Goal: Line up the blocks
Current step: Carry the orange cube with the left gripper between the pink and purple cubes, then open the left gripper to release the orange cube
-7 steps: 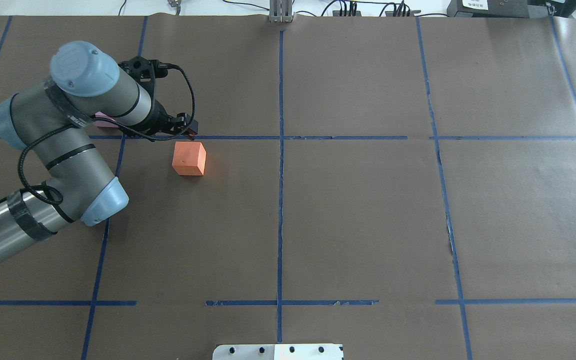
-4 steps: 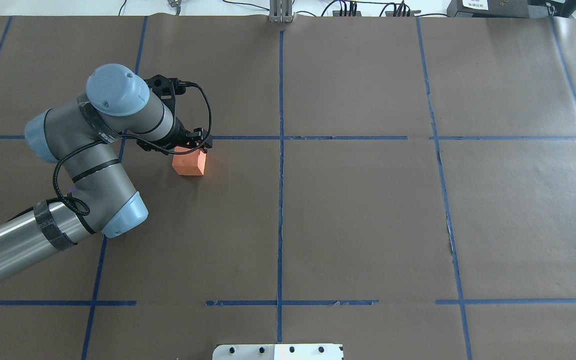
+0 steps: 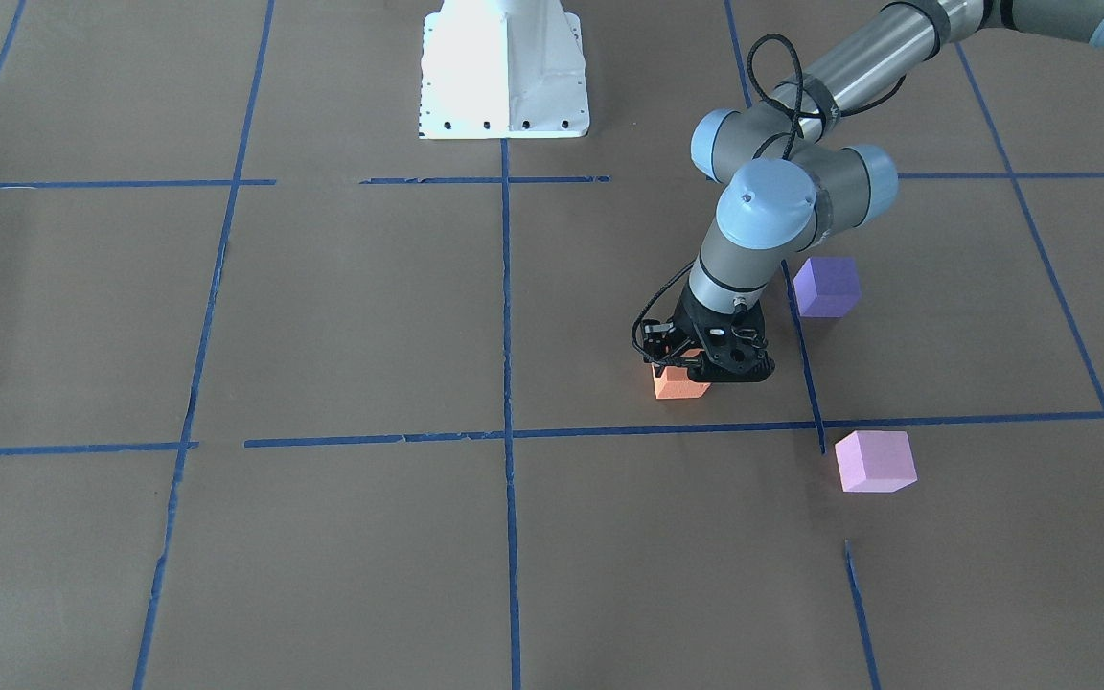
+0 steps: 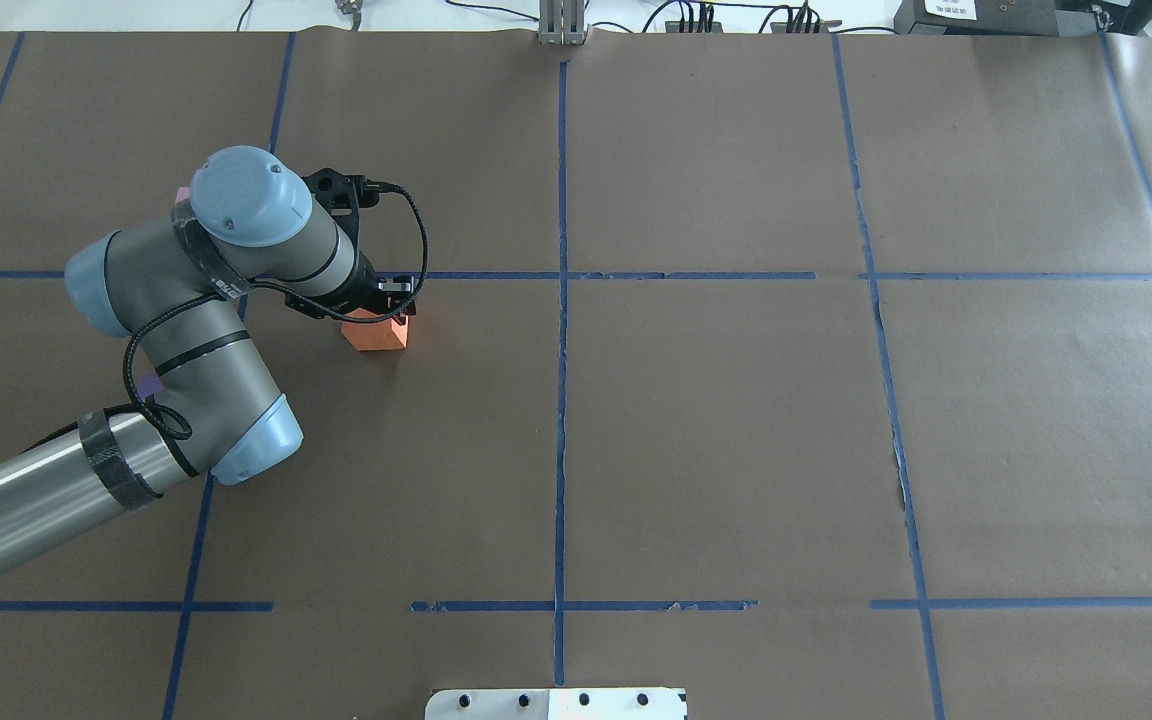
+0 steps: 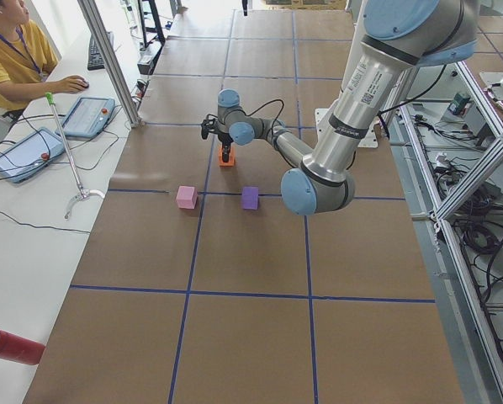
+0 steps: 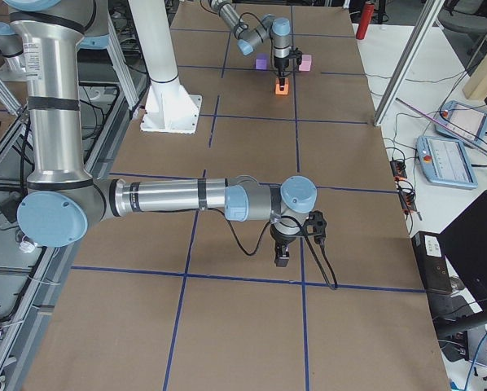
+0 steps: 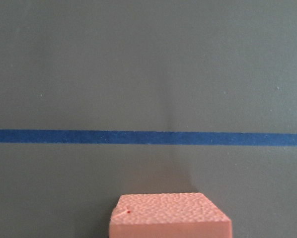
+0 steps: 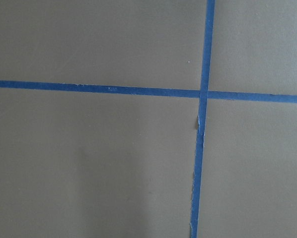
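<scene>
The orange block (image 3: 677,387) sits on the brown table, just robot-side of a blue tape line; it also shows in the overhead view (image 4: 377,337) and at the bottom of the left wrist view (image 7: 171,215). My left gripper (image 3: 696,372) points down, low over it, jaws seemingly open around its top (image 4: 381,312). The dark purple block (image 3: 827,286) and the pale pink block (image 3: 875,461) stand apart from it on my left side. The arm mostly hides both in the overhead view. My right gripper (image 6: 282,259) hangs far off well above the table surface; I cannot tell whether it is open or shut.
The white robot base plate (image 3: 502,67) stands at the table's middle on my side. Blue tape lines (image 8: 203,94) grid the brown paper. A seated operator (image 5: 16,50) and tablets (image 5: 24,153) are beyond the far edge. A red cylinder (image 5: 12,347) lies off the table's left end.
My left arm has swung right and toward me, from beside the tape line to over the orange block, and lowered onto it. The block has not moved.
</scene>
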Action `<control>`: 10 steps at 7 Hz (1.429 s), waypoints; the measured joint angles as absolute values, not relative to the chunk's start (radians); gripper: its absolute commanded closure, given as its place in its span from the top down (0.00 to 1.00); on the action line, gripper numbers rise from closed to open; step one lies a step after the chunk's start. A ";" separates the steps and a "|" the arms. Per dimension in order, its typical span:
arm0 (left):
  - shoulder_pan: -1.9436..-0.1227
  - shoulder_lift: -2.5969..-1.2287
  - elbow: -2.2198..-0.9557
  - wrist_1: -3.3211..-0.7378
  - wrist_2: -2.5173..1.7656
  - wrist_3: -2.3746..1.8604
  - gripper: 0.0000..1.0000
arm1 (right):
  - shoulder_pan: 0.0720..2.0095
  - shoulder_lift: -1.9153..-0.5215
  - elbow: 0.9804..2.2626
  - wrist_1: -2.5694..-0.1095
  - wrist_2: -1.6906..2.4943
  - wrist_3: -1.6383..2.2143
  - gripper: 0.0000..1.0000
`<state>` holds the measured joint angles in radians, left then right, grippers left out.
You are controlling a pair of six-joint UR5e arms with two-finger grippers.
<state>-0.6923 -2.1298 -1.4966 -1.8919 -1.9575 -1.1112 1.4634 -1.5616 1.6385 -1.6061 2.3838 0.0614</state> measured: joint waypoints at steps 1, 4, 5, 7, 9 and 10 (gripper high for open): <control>-0.720 -2.115 -1.520 -1.891 -1.981 -1.096 0.18 | 1.463 -1.562 1.639 -1.606 2.384 0.061 1.00; -0.848 -1.934 -1.623 -1.887 -2.106 -0.976 0.19 | 1.463 -1.562 1.639 -1.606 2.384 0.061 1.00; -0.870 -1.882 -1.627 -1.890 -2.112 -0.930 0.21 | 1.463 -1.562 1.639 -1.606 2.384 0.061 1.00; -0.879 -1.851 -1.608 -1.894 -2.114 -0.897 0.49 | 1.463 -1.562 1.639 -1.606 2.384 0.061 1.00; -0.876 -1.853 -1.591 -1.895 -2.113 -0.894 1.00 | 1.463 -1.562 1.638 -1.606 2.384 0.061 1.00; -0.875 -1.854 -1.584 -1.895 -2.112 -0.895 1.00 | 1.463 -1.562 1.639 -1.606 2.384 0.061 1.00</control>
